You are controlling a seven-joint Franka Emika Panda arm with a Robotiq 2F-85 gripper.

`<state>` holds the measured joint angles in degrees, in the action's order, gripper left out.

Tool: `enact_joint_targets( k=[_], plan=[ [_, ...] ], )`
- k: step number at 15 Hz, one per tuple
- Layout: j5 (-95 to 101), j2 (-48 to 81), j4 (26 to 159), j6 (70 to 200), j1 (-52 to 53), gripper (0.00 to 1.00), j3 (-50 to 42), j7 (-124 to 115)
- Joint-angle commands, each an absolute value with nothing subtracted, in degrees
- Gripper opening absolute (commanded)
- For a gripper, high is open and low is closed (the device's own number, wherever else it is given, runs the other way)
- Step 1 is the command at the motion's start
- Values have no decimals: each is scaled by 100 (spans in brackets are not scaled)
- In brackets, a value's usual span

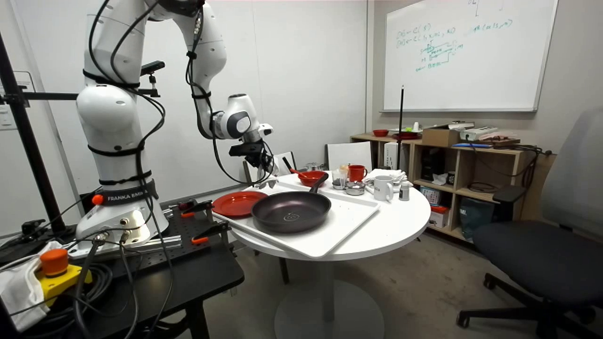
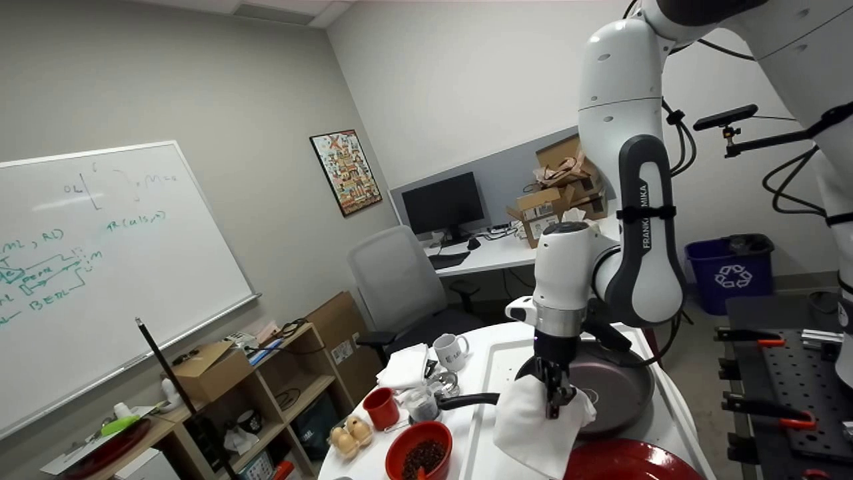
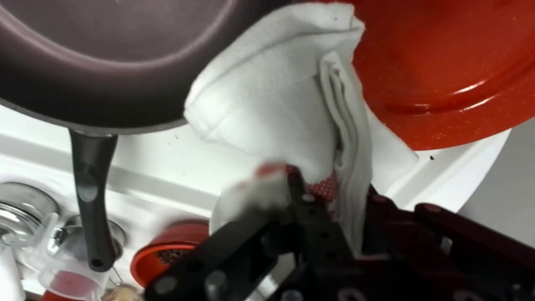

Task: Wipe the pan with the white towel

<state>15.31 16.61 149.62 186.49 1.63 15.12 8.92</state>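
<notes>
The pan [image 1: 291, 212] sits on the white tray [image 1: 351, 214], its handle [image 3: 92, 196] reaching past the rim, just beside the red plate [image 1: 235, 203]. The white towel [image 3: 267, 96] is in the gripper [image 3: 335, 187], the jaws clamped on a fold (plainest in the wrist view; whether cloth meets pan, I cannot tell). Off the tray stands the red bowl [image 2: 395, 453]. The blue bin [image 2: 733, 287] shows in an exterior view alone; so does the orange button [image 1: 54, 262].

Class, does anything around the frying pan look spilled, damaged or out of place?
Yes: in the wrist view, a dark speck lies on the white tray near the red plate, standing out like a stray crumb, though too small to identify.
</notes>
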Motion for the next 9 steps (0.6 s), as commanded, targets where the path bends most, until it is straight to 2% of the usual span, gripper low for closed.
enact_joint_targets(
  k=[1, 3, 9],
  plan=[
    [1556, 1896, 14230, 17965, 237, 4, 1871, 952],
    [1498, 2045, 13748, 17390, 333, 4, 2008, 936],
    [1335, 2689, 12056, 15603, 1301, 4, 1373, 730]
  ],
)
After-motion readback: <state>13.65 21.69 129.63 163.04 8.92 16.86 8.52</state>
